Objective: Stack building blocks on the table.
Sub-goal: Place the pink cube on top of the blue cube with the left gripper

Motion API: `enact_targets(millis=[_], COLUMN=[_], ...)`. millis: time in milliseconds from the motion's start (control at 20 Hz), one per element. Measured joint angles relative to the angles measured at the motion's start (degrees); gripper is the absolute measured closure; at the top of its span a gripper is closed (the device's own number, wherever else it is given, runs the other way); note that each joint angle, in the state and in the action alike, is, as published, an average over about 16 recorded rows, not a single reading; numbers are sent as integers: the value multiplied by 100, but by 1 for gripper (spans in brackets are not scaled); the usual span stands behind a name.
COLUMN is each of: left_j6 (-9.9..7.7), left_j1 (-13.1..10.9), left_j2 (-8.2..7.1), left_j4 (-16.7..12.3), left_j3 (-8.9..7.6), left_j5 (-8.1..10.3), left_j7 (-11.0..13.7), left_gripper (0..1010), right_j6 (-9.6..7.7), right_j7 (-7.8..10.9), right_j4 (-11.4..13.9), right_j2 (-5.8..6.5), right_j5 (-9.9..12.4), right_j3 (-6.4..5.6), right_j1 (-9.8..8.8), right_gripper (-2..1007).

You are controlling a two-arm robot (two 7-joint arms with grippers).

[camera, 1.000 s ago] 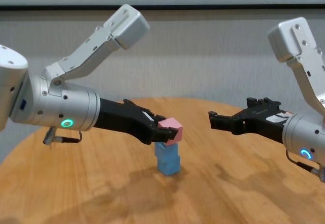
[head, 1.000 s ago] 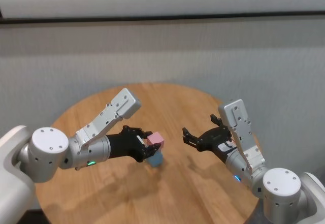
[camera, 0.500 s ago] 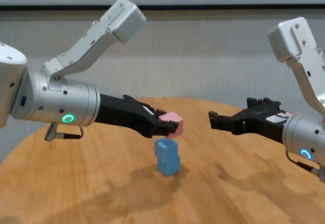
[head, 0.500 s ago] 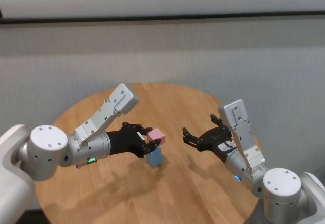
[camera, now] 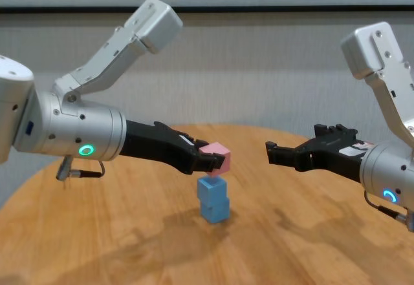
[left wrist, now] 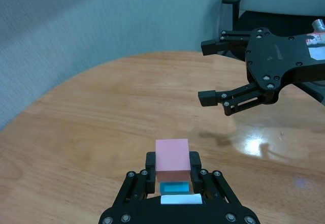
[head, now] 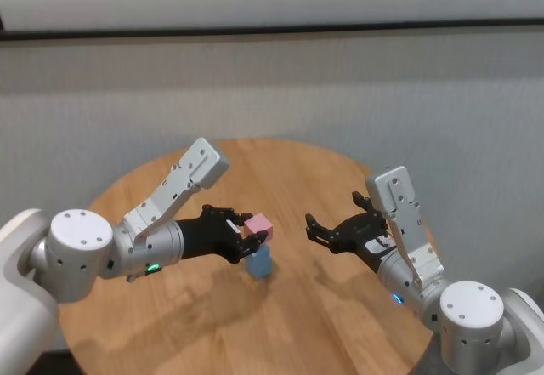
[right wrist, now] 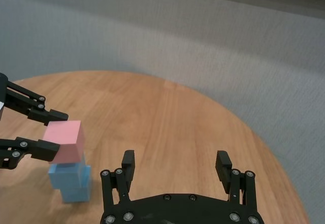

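The left gripper [camera: 208,161] is clamped on the pink block [camera: 217,155], which is held just above the two stacked light blue blocks [camera: 214,199]; contact with the stack cannot be confirmed. Two of three tiers are judged complete; lowering, alignment and release of the pink block remain. All blocks are small matte cubes with flat faces. The table [camera: 129,246] is round, with a wood-grain plank top. The right gripper [camera: 291,154] is held well apart, jaws spread, empty.
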State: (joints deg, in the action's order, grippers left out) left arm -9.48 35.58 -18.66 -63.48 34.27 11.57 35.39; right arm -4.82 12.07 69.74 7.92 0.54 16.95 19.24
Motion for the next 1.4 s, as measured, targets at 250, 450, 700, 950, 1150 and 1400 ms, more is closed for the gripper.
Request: enact_targets(millis=[250,450,700,950,1150,1400], left_j6=[-32,-51,-87,-114,-124,-121], left_j1=[12,22,23,25,29,34], left_j2=[11,18,21,30,41,55], left_j4=[31,55,68,82,90,99], left_j3=[9,19,27,39,52,68], left_j5=[7,7,4,-5,-15,-28], left_j7=[-17,-27,-42,-45,-43,-36], left_gripper=[606,606,606,606,597,530], right_j6=[0,0,0,0,0,0], right_j7=[0,0,0,0,0,0], right_j4=[0,0,0,0,0,0], right_j2=[0,0,0,0,0,0], right_j5=[0,0,0,0,0,0], right_j3=[0,0,0,0,0,0], right_j1=[0,0,0,0,0,0], right_gripper=[4,4,4,4,4,4])
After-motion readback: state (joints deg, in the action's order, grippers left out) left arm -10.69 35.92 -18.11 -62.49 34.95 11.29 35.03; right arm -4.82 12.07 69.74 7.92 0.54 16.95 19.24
